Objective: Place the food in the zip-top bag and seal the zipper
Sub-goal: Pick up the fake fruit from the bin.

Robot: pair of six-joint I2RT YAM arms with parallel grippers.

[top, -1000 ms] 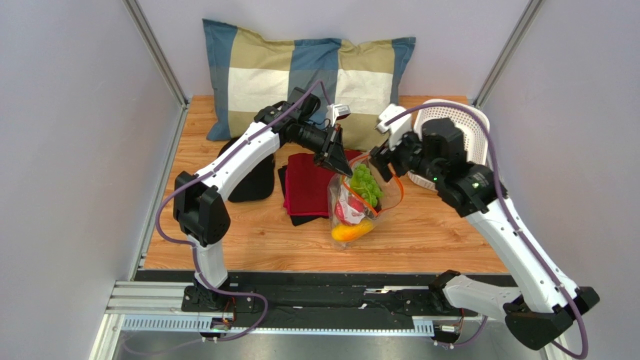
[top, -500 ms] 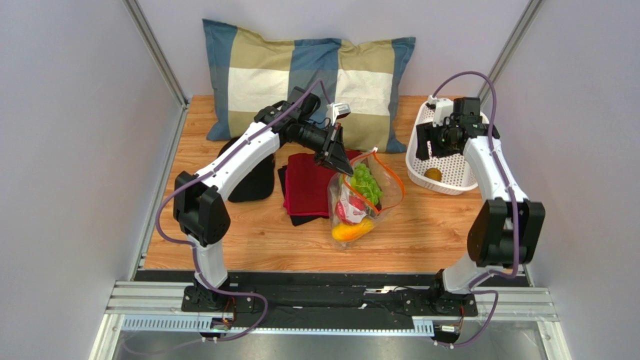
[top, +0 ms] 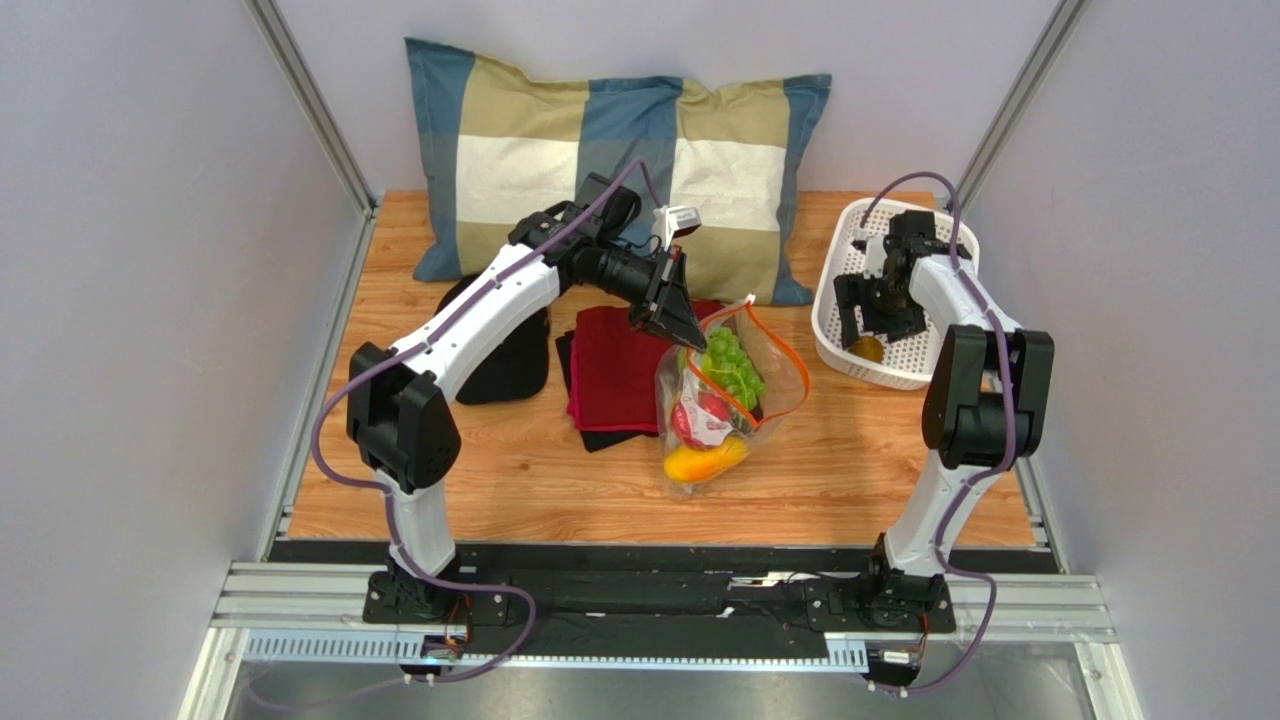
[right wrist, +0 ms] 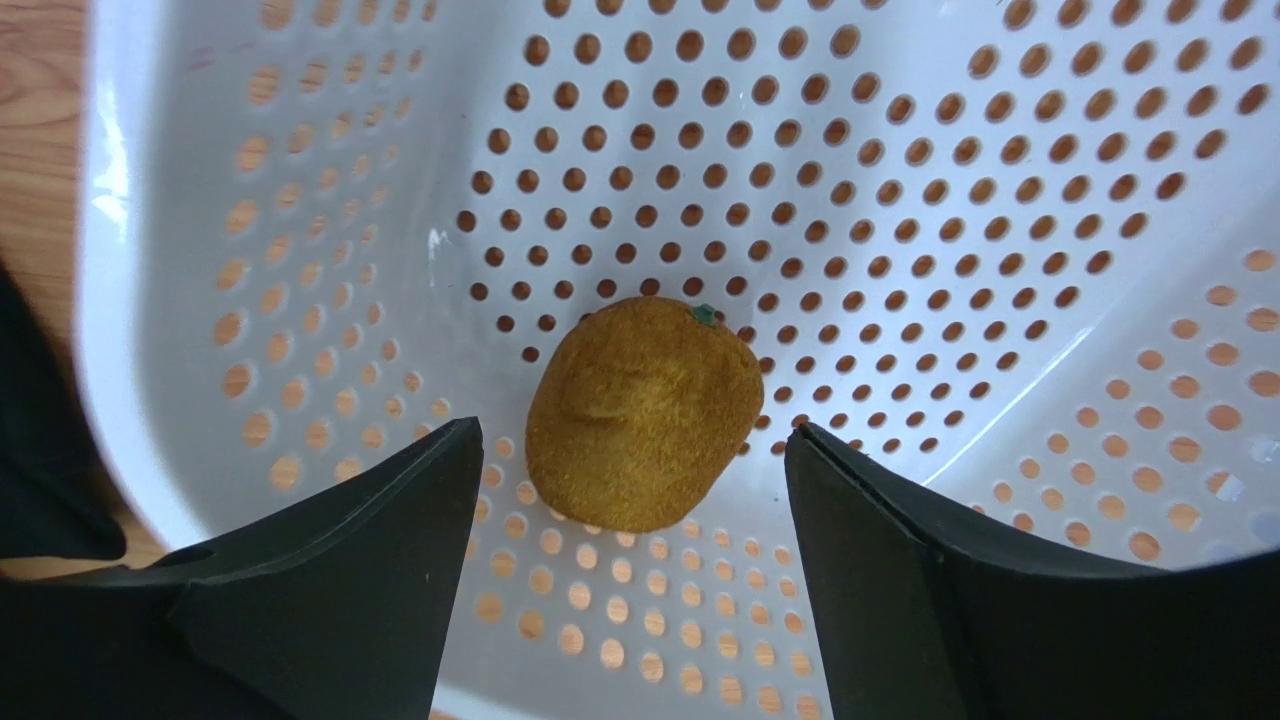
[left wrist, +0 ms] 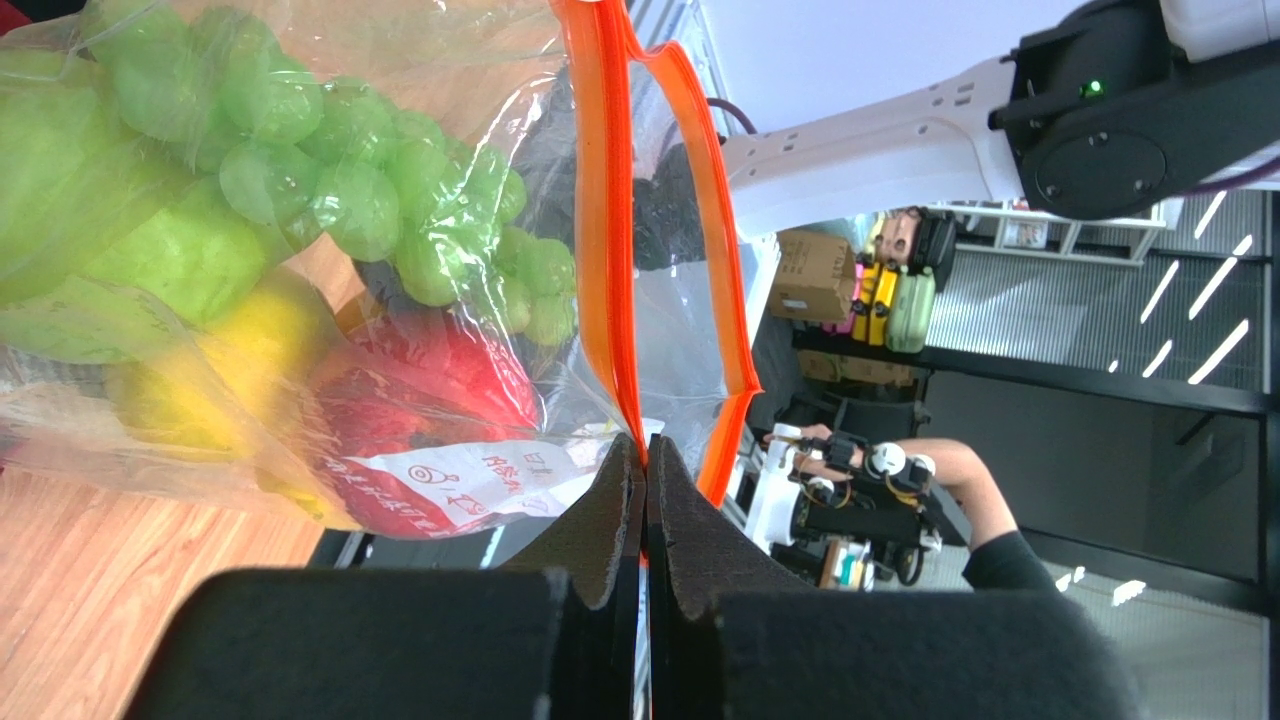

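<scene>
The clear zip-top bag (top: 729, 393) stands on the wooden table with its mouth open. Inside lies food: green grapes (left wrist: 391, 195), a green pear (left wrist: 105, 225), a red fruit (left wrist: 436, 383) and a yellow piece (left wrist: 196, 375). My left gripper (left wrist: 646, 450) is shut on the orange-red zipper (left wrist: 601, 225) at one end of the mouth and holds it up. My right gripper (right wrist: 631, 432) hangs open inside the white basket (right wrist: 1052, 180). Its fingers (right wrist: 376, 555) straddle a fuzzy brown fruit (right wrist: 643, 413) on the basket floor without touching it.
A checked pillow (top: 616, 150) lies along the back wall. A dark red cloth (top: 616, 368) on a black one and a black pouch (top: 504, 360) lie left of the bag. The white basket's rim (top: 887, 372) sits at the right back of the table.
My right arm swung away from the bag's mouth to the basket, lowered into it and opened wider. The left gripper kept its hold on the zipper and stayed put.
</scene>
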